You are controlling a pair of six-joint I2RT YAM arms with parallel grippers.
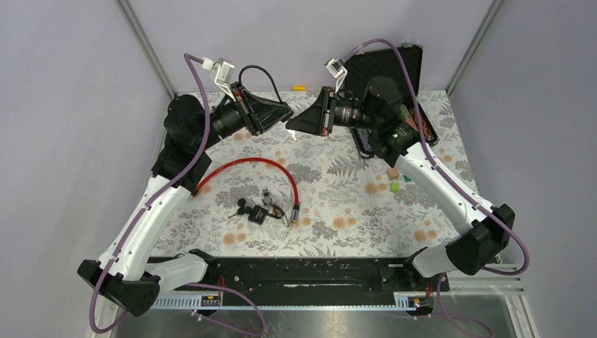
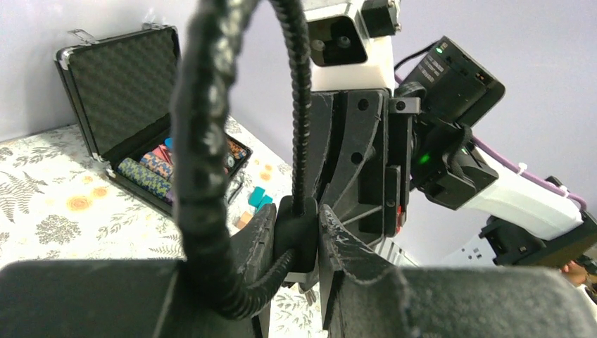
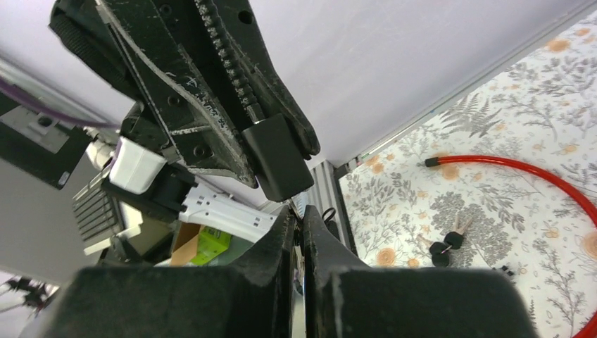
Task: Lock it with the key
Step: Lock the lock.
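The left gripper (image 2: 297, 231) is clamped on a smooth black rectangular block (image 3: 276, 158), from which a ribbed black cable (image 2: 200, 141) loops upward. Tip to tip with it, the right gripper (image 3: 299, 220) has its scuffed black fingers closed to a thin slit; I cannot tell whether they pinch anything. The 2 black-headed keys (image 1: 243, 206) lie on the floral tabletop (image 1: 338, 190), well below both grippers, inside the curve of a glossy red cable (image 1: 253, 163).

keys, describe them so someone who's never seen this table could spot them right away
Start at the floral tablecloth and find the red cable arching across its middle. Inside that arch, toward its left side, lie the keys. They are the only small pieces with rounded black heads, just left of the black lock parts.
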